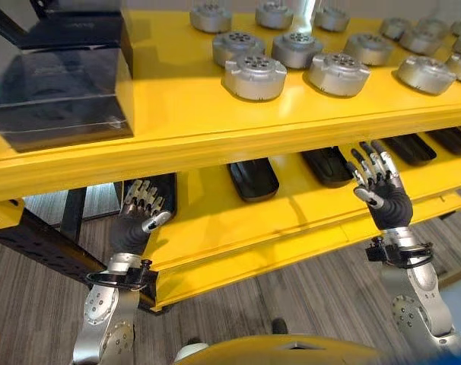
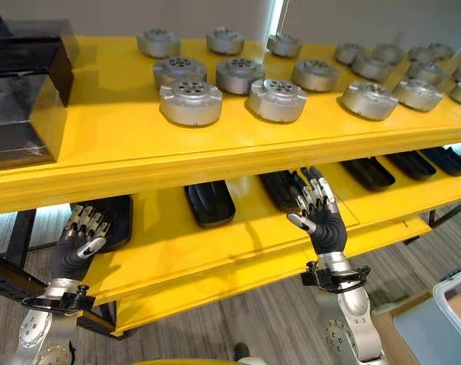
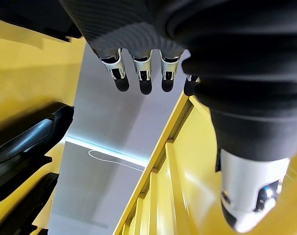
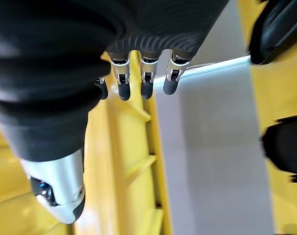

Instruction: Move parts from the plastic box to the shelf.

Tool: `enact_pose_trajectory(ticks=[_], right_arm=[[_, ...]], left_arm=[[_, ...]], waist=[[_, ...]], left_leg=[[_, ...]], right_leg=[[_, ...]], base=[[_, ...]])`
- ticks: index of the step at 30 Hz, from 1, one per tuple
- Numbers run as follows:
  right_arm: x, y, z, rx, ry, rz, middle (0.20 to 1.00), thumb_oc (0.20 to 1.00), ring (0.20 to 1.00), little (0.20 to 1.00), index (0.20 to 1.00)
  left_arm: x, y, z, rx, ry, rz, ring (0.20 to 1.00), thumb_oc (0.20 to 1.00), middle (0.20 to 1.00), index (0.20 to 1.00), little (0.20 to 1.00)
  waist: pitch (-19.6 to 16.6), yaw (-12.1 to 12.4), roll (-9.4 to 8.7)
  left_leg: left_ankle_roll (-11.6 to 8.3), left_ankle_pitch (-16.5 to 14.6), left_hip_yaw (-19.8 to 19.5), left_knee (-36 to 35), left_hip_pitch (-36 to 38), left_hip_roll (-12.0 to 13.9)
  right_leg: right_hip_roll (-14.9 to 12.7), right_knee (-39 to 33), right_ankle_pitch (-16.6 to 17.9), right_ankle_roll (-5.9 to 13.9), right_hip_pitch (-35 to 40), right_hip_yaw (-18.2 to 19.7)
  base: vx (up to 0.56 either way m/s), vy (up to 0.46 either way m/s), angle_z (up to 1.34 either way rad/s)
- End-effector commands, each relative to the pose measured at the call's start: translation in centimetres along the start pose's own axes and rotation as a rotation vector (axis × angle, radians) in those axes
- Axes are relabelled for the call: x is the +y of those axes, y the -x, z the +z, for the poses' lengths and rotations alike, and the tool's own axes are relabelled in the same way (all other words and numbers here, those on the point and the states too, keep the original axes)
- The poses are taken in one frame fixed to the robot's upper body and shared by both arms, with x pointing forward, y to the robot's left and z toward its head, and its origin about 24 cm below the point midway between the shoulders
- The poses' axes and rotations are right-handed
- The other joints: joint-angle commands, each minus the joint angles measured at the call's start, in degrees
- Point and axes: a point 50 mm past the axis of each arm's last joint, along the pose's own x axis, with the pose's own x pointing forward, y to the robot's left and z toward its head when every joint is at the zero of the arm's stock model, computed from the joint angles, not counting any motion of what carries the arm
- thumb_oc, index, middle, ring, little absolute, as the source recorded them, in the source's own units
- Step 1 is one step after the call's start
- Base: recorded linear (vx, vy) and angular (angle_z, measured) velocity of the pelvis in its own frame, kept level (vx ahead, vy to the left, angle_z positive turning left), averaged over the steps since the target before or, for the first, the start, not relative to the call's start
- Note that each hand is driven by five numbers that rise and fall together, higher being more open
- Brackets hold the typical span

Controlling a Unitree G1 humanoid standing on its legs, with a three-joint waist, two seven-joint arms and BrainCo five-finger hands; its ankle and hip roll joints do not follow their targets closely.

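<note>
Standing before a yellow shelf (image 1: 215,129), the robot holds both hands up in front of the lower level, each one empty. The left hand (image 1: 143,209) hangs at the left end of the shelf, just below the top board, with its fingers (image 3: 141,78) spread apart and nearly straight, gripping nothing. The right hand (image 1: 379,186) is raised further to the right, palm toward the shelf, fingers (image 4: 146,81) likewise apart and loose, touching nothing.

On the top board lie the parts (image 1: 253,76): round silver metal discs with small holes in their faces, set in rough rows from the middle to the right end. None is in either hand. A dark box (image 1: 59,72) with a glossy, see-through wall sits on the top board at the far left, well apart from the nearest disc.

On the lower board (image 2: 246,228) rest several black oblong trays (image 1: 253,179), side by side with gaps between them; one lies just behind the left hand, another just beside the right hand's fingertips. Below the shelf is grey wood-pattern floor (image 1: 322,281). A pale plastic bin (image 2: 455,304) shows at the lower right corner of the right eye view, on the floor.
</note>
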Motion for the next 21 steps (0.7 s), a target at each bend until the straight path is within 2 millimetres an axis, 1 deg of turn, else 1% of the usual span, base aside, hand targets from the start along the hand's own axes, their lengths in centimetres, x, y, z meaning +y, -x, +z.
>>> enact_pose_trajectory(ticks=[1, 3, 6, 7, 9, 10, 11, 16, 21], right_arm=[[-0.1, -0.6, 0.4, 0.004, 0.035, 0.065, 1.000, 1.000, 1.000, 1.000, 1.000], [-0.1, -0.5, 0.2, 0.019, 0.043, 0.067, 1.000, 1.000, 1.000, 1.000, 1.000], [-0.2, -0.2, -1.2, 0.085, 0.027, 0.066, 1.000, 1.000, 1.000, 1.000, 1.000], [-0.2, -0.2, -1.2, 0.085, 0.027, 0.066, 1.000, 1.000, 1.000, 1.000, 1.000], [-0.1, 0.0, -2.3, 0.130, 0.013, 0.063, 1.000, 1.000, 1.000, 1.000, 1.000], [-0.1, 0.0, -2.3, 0.130, 0.013, 0.063, 1.000, 1.000, 1.000, 1.000, 1.000], [0.2, 0.0, -2.8, 0.154, 0.001, 0.070, 1.000, 1.000, 1.000, 1.000, 1.000], [0.6, -0.2, -3.4, 0.171, -0.006, 0.078, 1.000, 1.000, 1.000, 1.000, 1.000], [0.7, -0.3, -3.5, 0.169, -0.016, 0.073, 1.000, 1.000, 1.000, 1.000, 1.000]], left_arm=[[-0.4, -0.3, -1.1, 0.025, 0.053, -0.032, 1.000, 1.000, 1.000, 1.000, 1.000], [-0.4, -0.2, -1.4, 0.038, 0.056, -0.029, 1.000, 1.000, 1.000, 1.000, 1.000], [-0.2, 0.5, -2.6, 0.095, 0.071, -0.011, 1.000, 1.000, 1.000, 1.000, 1.000], [-0.2, 0.5, -2.6, 0.094, 0.071, -0.011, 1.000, 1.000, 1.000, 1.000, 1.000], [-0.2, 0.7, -3.5, 0.132, 0.085, 0.003, 1.000, 1.000, 1.000, 1.000, 1.000], [-0.2, 0.6, -3.5, 0.132, 0.085, 0.003, 1.000, 1.000, 1.000, 1.000, 1.000], [-0.4, 0.6, -3.9, 0.146, 0.105, 0.008, 1.000, 1.000, 1.000, 1.000, 1.000], [-0.7, 0.3, -4.2, 0.154, 0.108, -0.004, 1.000, 1.000, 1.000, 1.000, 1.000], [-0.6, 0.1, -4.0, 0.145, 0.087, -0.003, 1.000, 1.000, 1.000, 1.000, 1.000]], waist=[[-0.47, 1.13, 3.03], [-0.37, 1.19, 3.03], [-0.39, 1.62, 2.99], [-0.37, 1.60, 2.99], [-0.41, 1.84, 3.05], [-0.39, 1.83, 3.05], [-0.36, 1.92, 3.05], [-0.09, 2.01, 3.13], [-0.02, 1.99, 3.15]], left_leg=[[0.66, 3.59, -2.38, -2.07, -1.99, 2.74], [0.62, 3.59, -2.49, -1.97, -1.81, 2.82], [0.41, 3.77, -2.70, -2.17, -1.18, 3.20], [0.41, 3.77, -2.71, -2.17, -1.16, 3.21], [0.37, 3.84, -2.98, -2.16, -0.81, 3.31], [0.37, 3.84, -2.98, -2.17, -0.80, 3.31], [0.40, 3.80, -3.22, -2.06, -0.71, 3.25], [0.50, 3.53, -3.56, -1.84, -0.34, 3.06], [0.61, 3.38, -3.67, -1.86, -0.14, 2.85]], right_leg=[[-1.85, 1.92, -1.57, 3.74, -0.95, -2.02], [-1.75, 2.07, -1.72, 3.69, -0.74, -2.10], [-1.44, 2.19, -2.23, 3.46, 0.25, -2.43], [-1.44, 2.18, -2.23, 3.45, 0.28, -2.44], [-1.51, 2.45, -2.54, 3.45, 0.76, -2.61], [-1.51, 2.46, -2.55, 3.45, 0.77, -2.62], [-1.54, 2.75, -2.81, 3.36, 1.03, -2.69], [-1.94, 3.57, -3.28, 3.42, 1.44, -2.81], [-2.23, 3.85, -3.35, 3.51, 1.48, -2.96]], base=[[0.00, 0.000, 0.00], [0.00, -0.001, 0.03], [0.02, -0.008, 0.07], [0.01, -0.003, 0.07], [0.02, 0.004, 0.04], [0.03, 0.007, 0.06], [0.01, 0.003, 0.07], [0.02, 0.013, 0.06], [0.00, 0.000, 0.00]])
